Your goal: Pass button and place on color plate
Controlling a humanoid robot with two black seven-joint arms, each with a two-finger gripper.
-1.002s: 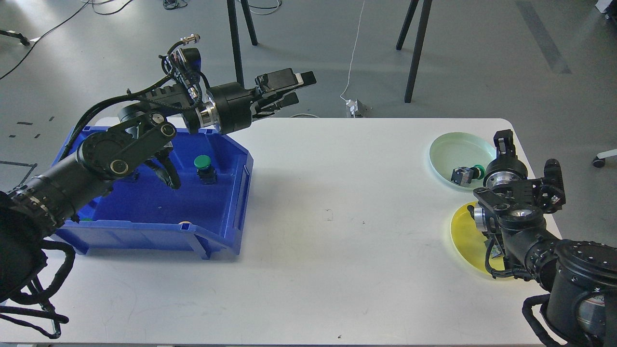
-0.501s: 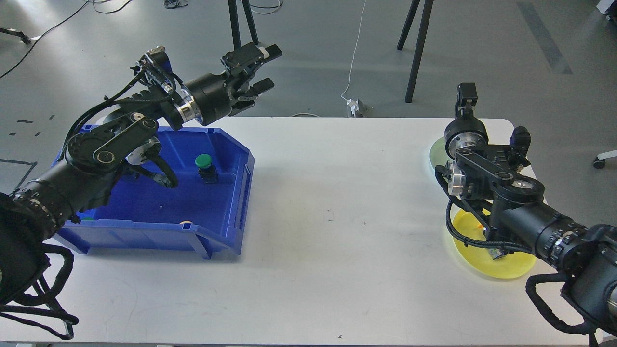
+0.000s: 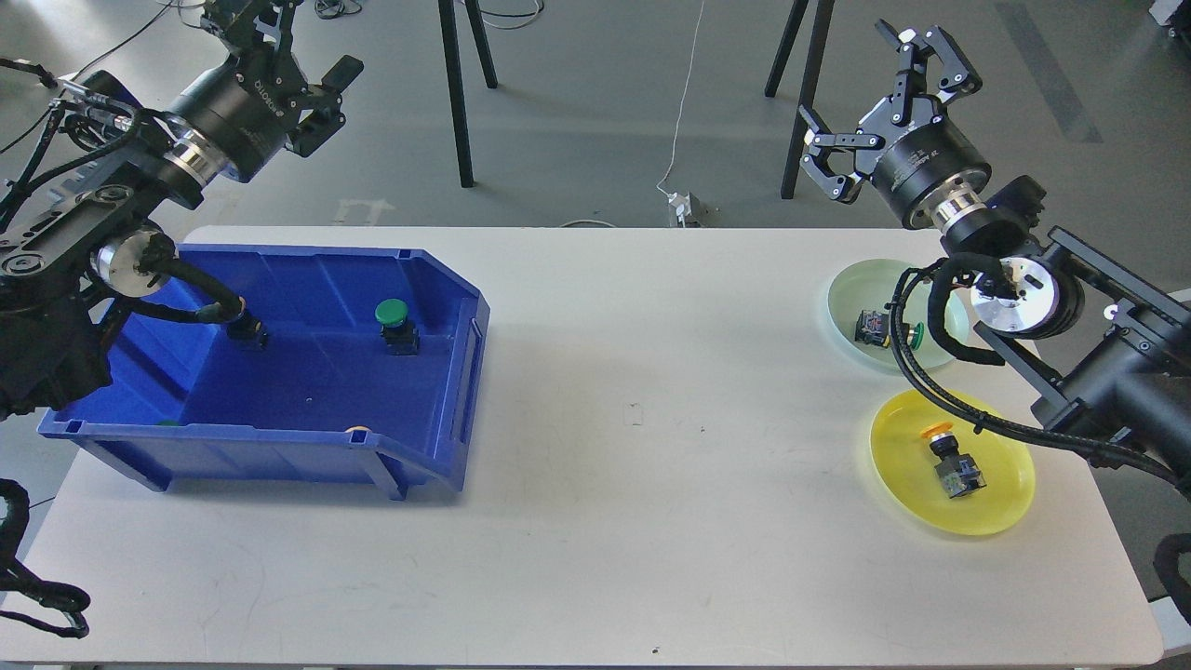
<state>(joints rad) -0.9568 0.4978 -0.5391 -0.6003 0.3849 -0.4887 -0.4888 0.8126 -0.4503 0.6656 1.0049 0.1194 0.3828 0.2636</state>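
Note:
A green-capped button stands in the blue bin at the left. A second green-capped button lies on the pale green plate at the right. An orange-capped button lies on the yellow plate in front of it. My left gripper is open and empty, high beyond the table's far edge, behind the bin. My right gripper is open wide and empty, high beyond the table's far edge, behind the green plate.
A small orange piece and a green piece show at the bin's front wall. Black stand legs rise behind the table. My right arm's cable hangs over the green plate's right side.
Both arms have lifted up and back. The left gripper swung left, away from the table's middle. The right arm rose off the plates, and both plates with their buttons now show.

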